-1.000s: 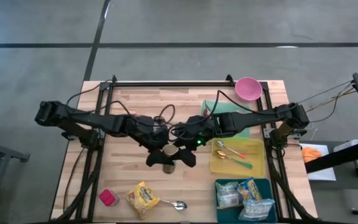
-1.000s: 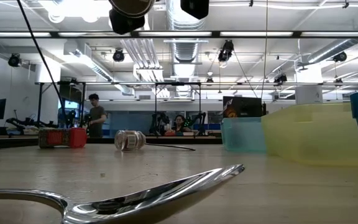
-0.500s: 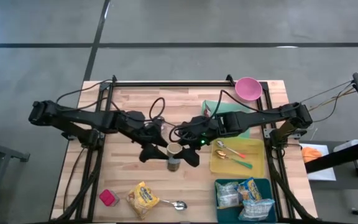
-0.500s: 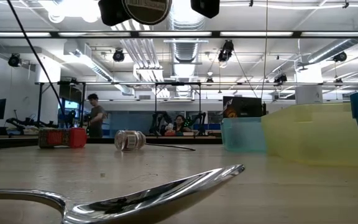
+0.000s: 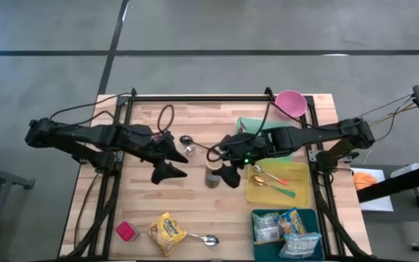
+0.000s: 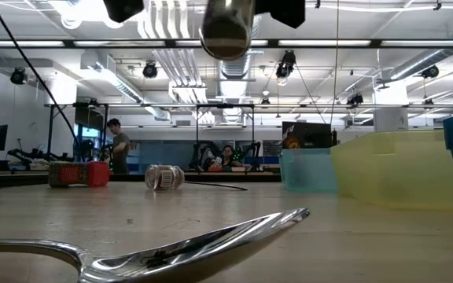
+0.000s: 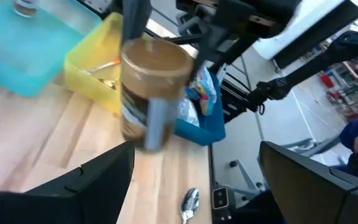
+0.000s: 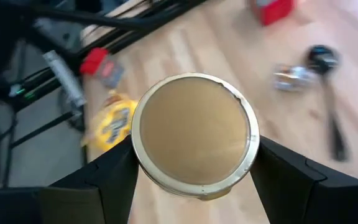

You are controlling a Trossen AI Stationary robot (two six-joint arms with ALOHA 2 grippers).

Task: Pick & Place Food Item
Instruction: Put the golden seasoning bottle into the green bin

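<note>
Can [image 5: 213, 175]: clamped in right gripper [image 5: 222, 175], mid-table; left gripper [image 5: 167, 161] apart at nine o'clock. Carry level toward green tray, two o'clock.

Robotics lab: open hall w/ exposed ceiling ducts [image 6: 234, 67], more arm rigs [image 6: 226, 126] at far benches, people [image 6: 120, 145] working.

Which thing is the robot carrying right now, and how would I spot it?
Look at the middle of the wooden table, just left of the yellow tray. There the right gripper holds a small round can in the air. Unlike the snack bags and spoons lying flat, it is a cylinder with a gold-coloured end.
</note>
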